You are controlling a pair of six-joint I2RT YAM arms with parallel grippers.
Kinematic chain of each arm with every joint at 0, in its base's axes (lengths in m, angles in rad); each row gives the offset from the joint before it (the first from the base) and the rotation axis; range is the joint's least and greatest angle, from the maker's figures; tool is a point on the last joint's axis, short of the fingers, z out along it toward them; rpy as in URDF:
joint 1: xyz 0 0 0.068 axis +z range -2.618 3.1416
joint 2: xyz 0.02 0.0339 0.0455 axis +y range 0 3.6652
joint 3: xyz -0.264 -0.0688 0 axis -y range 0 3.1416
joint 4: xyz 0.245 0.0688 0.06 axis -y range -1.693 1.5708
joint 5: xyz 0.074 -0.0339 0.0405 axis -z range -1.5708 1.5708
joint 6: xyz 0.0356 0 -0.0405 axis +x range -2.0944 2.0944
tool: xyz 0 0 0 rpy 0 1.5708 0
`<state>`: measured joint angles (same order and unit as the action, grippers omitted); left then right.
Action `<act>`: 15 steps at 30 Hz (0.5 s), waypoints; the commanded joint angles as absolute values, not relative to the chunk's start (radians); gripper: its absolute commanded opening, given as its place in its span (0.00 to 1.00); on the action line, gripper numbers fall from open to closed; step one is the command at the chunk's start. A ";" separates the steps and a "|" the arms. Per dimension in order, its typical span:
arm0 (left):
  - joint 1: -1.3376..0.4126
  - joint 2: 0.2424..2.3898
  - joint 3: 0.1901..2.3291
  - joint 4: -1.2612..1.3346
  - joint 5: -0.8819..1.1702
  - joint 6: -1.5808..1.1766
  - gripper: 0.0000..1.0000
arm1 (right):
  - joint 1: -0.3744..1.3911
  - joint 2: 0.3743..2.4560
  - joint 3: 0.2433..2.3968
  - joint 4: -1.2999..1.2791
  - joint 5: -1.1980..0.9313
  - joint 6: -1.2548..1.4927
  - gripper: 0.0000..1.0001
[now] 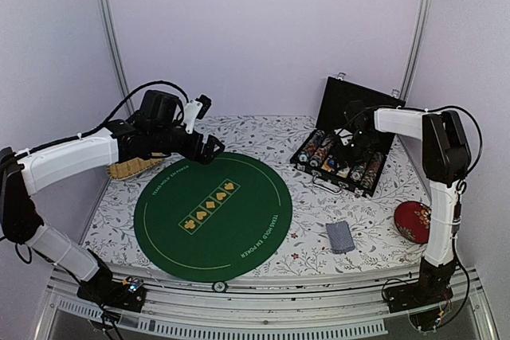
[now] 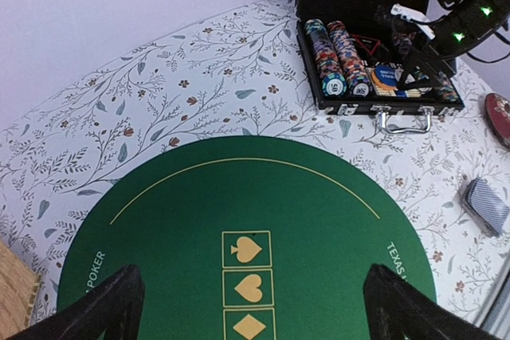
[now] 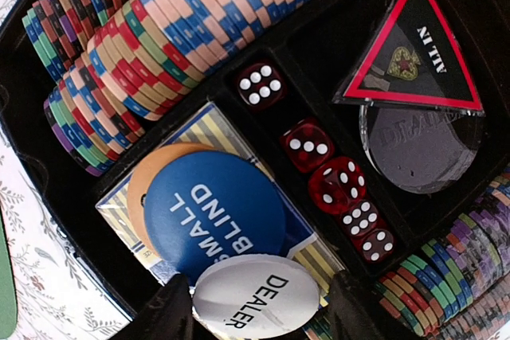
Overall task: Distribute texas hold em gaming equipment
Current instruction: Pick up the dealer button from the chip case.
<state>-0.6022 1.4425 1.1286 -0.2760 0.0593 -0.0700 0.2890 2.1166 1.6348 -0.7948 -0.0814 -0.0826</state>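
Observation:
In the right wrist view my right gripper (image 3: 260, 308) straddles a white DEALER button (image 3: 255, 292) inside the open black case (image 1: 355, 105). The left finger touches the button's edge and a small gap shows at the right finger. Under it lie a blue SMALL BLIND button (image 3: 211, 205), an orange button (image 3: 142, 185) and a striped card box (image 3: 199, 121). Rows of striped chips (image 3: 167, 37) fill the case. A blue-backed deck of cards (image 1: 340, 236) lies on the tablecloth. My left gripper (image 1: 209, 149) hangs open and empty over the green felt (image 2: 239, 189).
Red dice (image 3: 319, 161), a triangular ALL IN marker (image 3: 410, 53) and a dark round disc (image 3: 414, 149) sit in the case. A red round cushion (image 1: 413, 221) lies at the right edge. A bamboo mat (image 1: 131, 168) lies at the left.

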 commanded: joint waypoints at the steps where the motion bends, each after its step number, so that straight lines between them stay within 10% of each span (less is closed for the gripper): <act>1: -0.617 1.454 1.151 -0.290 0.060 -0.054 0.98 | 0.299 2.142 1.615 -0.793 -0.082 -0.078 0.57; 15: -0.618 1.456 1.154 -0.288 0.058 -0.039 0.98 | 0.304 2.113 1.622 -0.803 -0.091 -0.071 0.32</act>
<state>-0.6041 1.4532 1.1305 -0.2760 0.0589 -0.0536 0.2943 2.1166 1.6302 -0.7837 -0.0868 -0.0814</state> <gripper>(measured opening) 0.984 0.473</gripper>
